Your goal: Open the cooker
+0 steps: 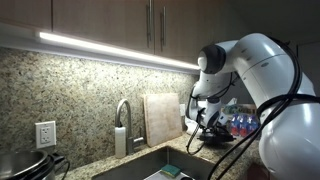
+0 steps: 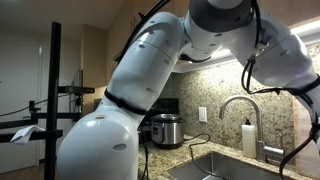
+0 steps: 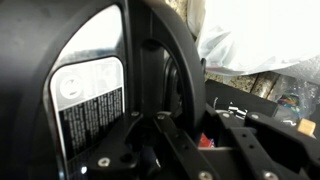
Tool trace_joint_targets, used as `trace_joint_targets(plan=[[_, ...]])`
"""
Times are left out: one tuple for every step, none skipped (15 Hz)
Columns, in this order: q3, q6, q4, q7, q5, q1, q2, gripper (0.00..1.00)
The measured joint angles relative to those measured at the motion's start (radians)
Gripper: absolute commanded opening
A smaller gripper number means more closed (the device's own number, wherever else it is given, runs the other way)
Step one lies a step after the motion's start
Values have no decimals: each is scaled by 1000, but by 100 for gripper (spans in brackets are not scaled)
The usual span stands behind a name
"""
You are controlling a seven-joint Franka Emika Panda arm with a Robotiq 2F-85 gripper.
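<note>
- One cooker point(image 2: 165, 130) shows plainly in an exterior view. It sits upright on the counter point(image 2: 180, 160), at 9 o'clock of the faucet point(image 2: 244, 98), and no claw appears near it there.
- The claw point(image 1: 206, 130) hangs low at 3 o'clock of the cutting board point(image 1: 160, 118), with water bottles point(image 1: 240, 123) at its own 3 o'clock. Its jaws are drawn almost together. Whether anything thin is pinched between them I cannot tell.
- A glossy black housing point(image 3: 40, 50) with a grey label point(image 3: 90, 110) fills the wrist view from 6 round to 12 o'clock. I cannot tell whether this is the cooker's shell or another appliance. If it is another, every push lands on the wrong thing.
- The nearly closed jaws may already hold a lid handle; they need not only prod. On a shiny curved surface a prod probably skids sideways instead of tripping a latch.
- A light appliance likely slides under a sideways push, into the bottles or toward the sink point(image 2: 240, 170).
- White plastic wrap point(image 3: 260, 40) at 1 o'clock in the wrist view could catch on the wrist as it turns.
- No latch is visible at this range, so any press is aimed blind.
</note>
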Motion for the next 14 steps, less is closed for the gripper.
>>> trace_joint_targets(plan=[[-1, 0, 0, 0, 0, 1, 7, 2], [-3, 0, 0, 0, 0, 1, 13, 2], [-3, 0, 0, 0, 0, 2, 18, 2], [-3, 0, 0, 0, -1, 2, 24, 2], [-2, 0, 0, 0, -1, 2, 30, 2], [0, 0, 0, 0, -2, 2, 35, 2], [1, 0, 0, 0, -2, 2, 40, 2], [2, 0, 0, 0, -2, 2, 46, 2], [4, 0, -1, 0, -2, 2, 51, 2], [5, 0, -1, 0, -2, 2, 55, 2], [5, 0, -2, 0, -2, 2, 57, 2], [5, 1, -3, 0, -2, 2, 58, 23], [5, 1, -3, 0, -2, 2, 58, 32], [6, 1, -4, 0, -3, 1, 58, 38]])
